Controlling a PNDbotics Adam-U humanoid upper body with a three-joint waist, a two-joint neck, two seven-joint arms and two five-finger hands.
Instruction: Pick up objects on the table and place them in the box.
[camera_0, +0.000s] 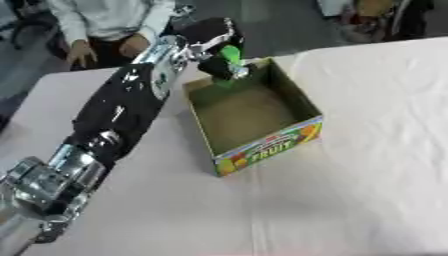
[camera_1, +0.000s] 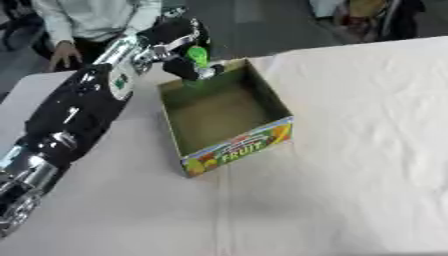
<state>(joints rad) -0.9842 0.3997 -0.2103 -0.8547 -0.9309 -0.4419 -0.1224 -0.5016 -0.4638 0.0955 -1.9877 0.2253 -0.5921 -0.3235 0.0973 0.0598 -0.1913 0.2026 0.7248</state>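
Box reads "FRUIT" on its front wall; above its far corner the left hand, arm outstretched, grasps a green object.

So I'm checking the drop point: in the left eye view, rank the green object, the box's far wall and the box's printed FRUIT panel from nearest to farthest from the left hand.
1. Green object: in the left hand, over the box's far end.
2. Far wall: just below the hand.
3. FRUIT panel: the near end, farthest.
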